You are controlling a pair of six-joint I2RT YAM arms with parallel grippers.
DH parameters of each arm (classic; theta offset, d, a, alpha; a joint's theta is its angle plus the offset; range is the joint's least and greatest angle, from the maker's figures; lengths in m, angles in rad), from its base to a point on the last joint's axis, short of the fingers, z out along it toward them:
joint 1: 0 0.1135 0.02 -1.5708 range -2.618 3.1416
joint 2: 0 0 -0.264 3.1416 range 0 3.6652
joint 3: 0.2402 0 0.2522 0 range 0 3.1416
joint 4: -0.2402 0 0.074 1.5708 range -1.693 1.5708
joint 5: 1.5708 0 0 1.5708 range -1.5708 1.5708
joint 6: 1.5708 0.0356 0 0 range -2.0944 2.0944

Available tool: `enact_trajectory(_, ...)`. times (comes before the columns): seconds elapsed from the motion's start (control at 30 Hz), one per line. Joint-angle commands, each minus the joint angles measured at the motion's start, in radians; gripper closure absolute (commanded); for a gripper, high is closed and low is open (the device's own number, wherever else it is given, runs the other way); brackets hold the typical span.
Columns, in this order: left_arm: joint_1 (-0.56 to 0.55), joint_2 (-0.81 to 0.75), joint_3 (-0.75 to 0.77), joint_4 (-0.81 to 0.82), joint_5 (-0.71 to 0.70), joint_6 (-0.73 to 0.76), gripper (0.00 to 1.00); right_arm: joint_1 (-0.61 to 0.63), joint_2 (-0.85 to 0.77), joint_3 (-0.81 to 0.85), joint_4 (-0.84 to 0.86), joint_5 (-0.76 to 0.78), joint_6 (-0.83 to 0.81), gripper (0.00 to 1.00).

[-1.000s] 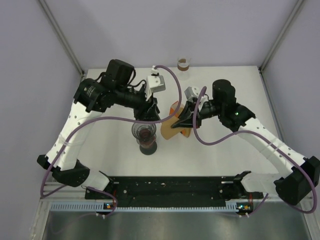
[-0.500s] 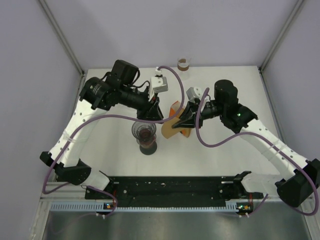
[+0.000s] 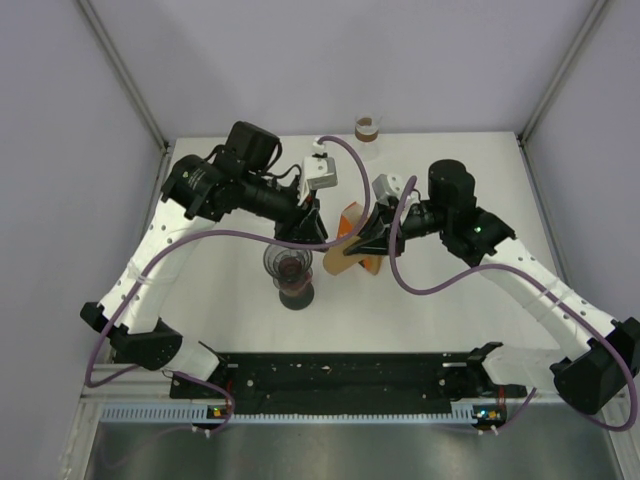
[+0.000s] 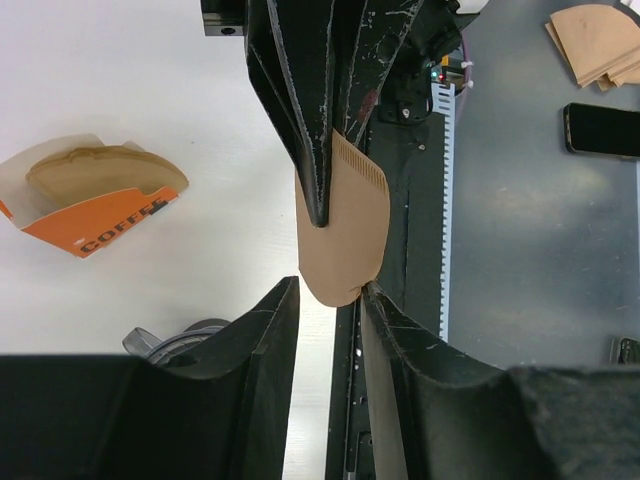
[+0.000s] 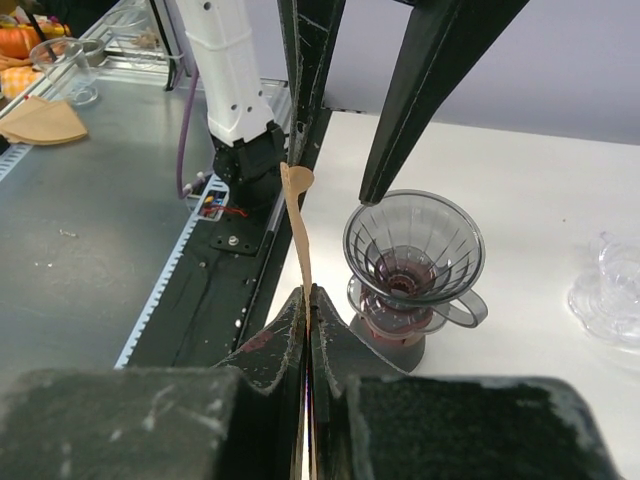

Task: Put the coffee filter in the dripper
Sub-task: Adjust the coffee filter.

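Brown coffee filter [image 5: 296, 225] in right claw [image 5: 307, 293]

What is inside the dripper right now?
Nothing: the dripper shows only bare ribbed glass down to its reddish throat. The coffee filter is beside it, pinched in the right claw. Below the throat is hidden.

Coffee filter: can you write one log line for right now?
right gripper: shut on coffee filter | left gripper: open, at filter's free end | dripper: empty, filter not in yet

Coffee filter [image 4: 342, 230], orange filter box [image 4: 95, 215]
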Motion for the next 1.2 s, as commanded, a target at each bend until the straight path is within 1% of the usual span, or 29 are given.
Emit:
enact_trajectory(0.0, -0.005, -0.024, -0.001, -0.006, 0.015, 0.032, 0.64, 0.005, -0.014, 0.054, 0.002, -0.005, -0.022, 1.00)
enact_trajectory(0.1, -0.005, -0.020, -0.009, 0.014, 0.005, 0.007, 0.69, 0.003, -0.013, 0.053, 0.004, -0.007, -0.018, 1.00)
enact_trajectory(0.27, -0.015, -0.013, -0.009, 0.019, 0.006, 0.004, 0.68, 0.003, -0.013, 0.053, 0.002, 0.007, -0.018, 1.00)
enact_trajectory(0.3, -0.016, -0.013, -0.010, 0.019, 0.000, 0.002, 0.69, 0.003, -0.013, 0.053, 0.001, 0.012, -0.016, 1.00)
enact_trajectory(0.33, -0.016, -0.012, -0.012, 0.020, -0.006, 0.002, 0.72, 0.003, -0.013, 0.054, 0.001, 0.012, -0.016, 1.00)
enact_trajectory(0.47, -0.016, -0.012, -0.018, 0.026, -0.011, -0.004, 0.89, 0.003, -0.011, 0.054, 0.001, 0.010, -0.016, 1.00)
enact_trajectory(0.5, -0.016, -0.010, -0.015, 0.028, -0.017, -0.008, 0.98, 0.003, -0.011, 0.051, -0.002, 0.010, -0.016, 1.00)
enact_trajectory(0.53, -0.016, -0.013, -0.016, 0.035, -0.032, -0.016, 1.00, 0.003, -0.013, 0.053, -0.001, 0.010, -0.016, 1.00)
enact_trajectory(0.7, -0.016, -0.023, -0.009, 0.032, -0.083, 0.005, 1.00, 0.003, -0.017, 0.048, -0.007, 0.004, -0.025, 1.00)
enact_trajectory(0.9, -0.013, -0.024, 0.021, 0.023, -0.124, 0.007, 0.97, 0.003, -0.013, 0.054, -0.021, -0.002, -0.030, 1.00)
enact_trajectory(1.0, -0.013, -0.024, 0.027, 0.020, -0.117, -0.005, 0.97, 0.005, -0.013, 0.060, -0.025, -0.001, -0.034, 1.00)
enact_trajectory(1.1, -0.013, -0.021, 0.040, 0.011, -0.088, -0.016, 1.00, 0.003, -0.010, 0.062, -0.028, 0.001, -0.036, 1.00)
enact_trajectory(1.17, -0.013, -0.023, 0.050, 0.003, -0.075, -0.011, 1.00, 0.003, -0.007, 0.063, -0.032, 0.002, -0.037, 1.00)
